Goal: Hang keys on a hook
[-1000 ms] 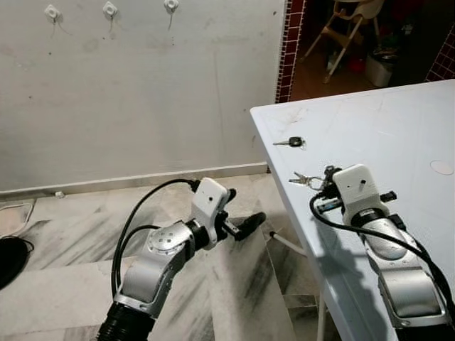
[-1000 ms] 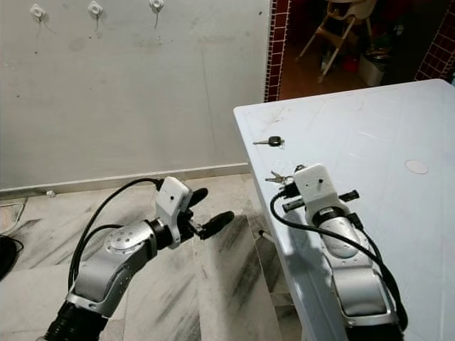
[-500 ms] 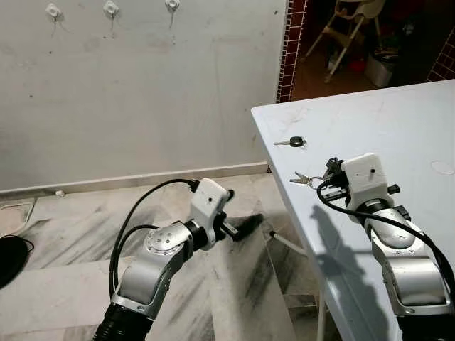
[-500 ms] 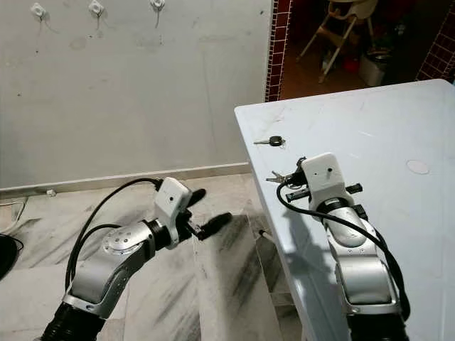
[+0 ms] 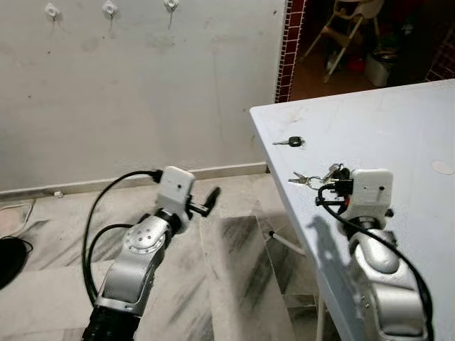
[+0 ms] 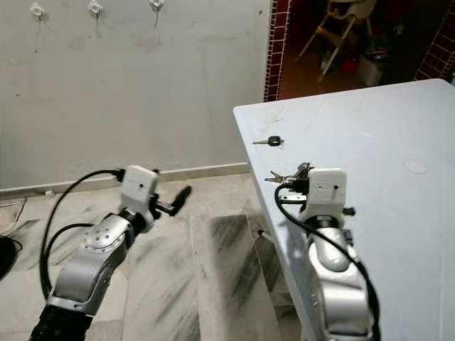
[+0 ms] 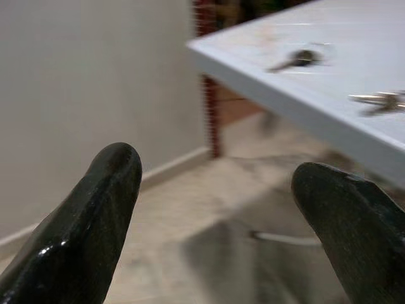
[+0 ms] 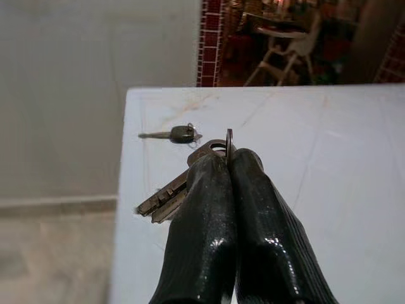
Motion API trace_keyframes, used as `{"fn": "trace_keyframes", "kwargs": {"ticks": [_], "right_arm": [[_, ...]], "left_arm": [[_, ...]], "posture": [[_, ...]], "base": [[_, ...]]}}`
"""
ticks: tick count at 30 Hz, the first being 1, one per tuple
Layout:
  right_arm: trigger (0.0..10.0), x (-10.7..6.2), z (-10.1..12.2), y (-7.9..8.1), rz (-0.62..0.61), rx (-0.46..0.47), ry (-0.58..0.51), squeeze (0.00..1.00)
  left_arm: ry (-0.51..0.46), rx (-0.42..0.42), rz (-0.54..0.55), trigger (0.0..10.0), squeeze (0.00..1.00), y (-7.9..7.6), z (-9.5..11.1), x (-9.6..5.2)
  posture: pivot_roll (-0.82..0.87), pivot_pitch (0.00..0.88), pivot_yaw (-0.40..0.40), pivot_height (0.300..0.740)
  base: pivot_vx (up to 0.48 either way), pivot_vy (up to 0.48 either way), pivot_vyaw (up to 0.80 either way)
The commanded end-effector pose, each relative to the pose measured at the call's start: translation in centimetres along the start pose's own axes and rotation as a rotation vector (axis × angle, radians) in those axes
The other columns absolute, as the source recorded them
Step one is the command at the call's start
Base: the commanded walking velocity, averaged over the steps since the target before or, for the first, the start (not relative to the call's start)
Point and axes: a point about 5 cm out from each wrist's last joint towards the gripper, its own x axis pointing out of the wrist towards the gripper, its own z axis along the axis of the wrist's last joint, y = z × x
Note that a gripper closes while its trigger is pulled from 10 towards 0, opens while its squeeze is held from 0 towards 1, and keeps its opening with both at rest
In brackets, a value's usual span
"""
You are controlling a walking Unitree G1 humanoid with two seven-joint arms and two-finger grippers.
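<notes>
A bunch of silver keys (image 5: 306, 179) on a ring (image 8: 228, 143) sticks out from my right gripper (image 5: 333, 175), which is shut on it over the white table (image 5: 398, 128) near its left edge. I cannot tell whether the keys touch the tabletop. A single key with a black head (image 5: 290, 142) lies flat further along that edge. My left gripper (image 5: 208, 202) is open and holds nothing, out over the floor left of the table. Three small white hooks (image 5: 109, 8) sit high on the grey wall.
A red tiled wall edge (image 5: 291, 42) borders a doorway with a wooden high chair (image 5: 347, 21) beyond. A dark object (image 5: 7, 257) and a cable lie on the marble floor at far left. A thin white table leg (image 5: 288, 245) slants under the table.
My left arm has swung left and up, nearer the wall, with its fingers still open. My right wrist has turned and shifted slightly right, keeping the keys in its grip.
</notes>
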Motion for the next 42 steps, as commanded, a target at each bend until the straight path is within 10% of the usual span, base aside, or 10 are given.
{"fn": "trace_keyframes", "kwargs": {"ticks": [1,42], "right_arm": [[10.0,-0.2,0.6,0.8,0.008,0.012,-0.037,0.0],[10.0,0.6,0.6,1.7,0.019,0.034,-0.052,0.0]], "left_arm": [[-0.02,0.029,0.053,10.0,0.0,0.8,0.2,-0.5],[-0.053,-0.031,0.03,10.0,0.0,0.8,1.1,1.0]], "posture": [[0.03,0.0,0.046,0.74],[0.06,0.0,0.047,0.74]], "base": [[0.0,0.0,0.0],[0.0,0.343,0.0]]}}
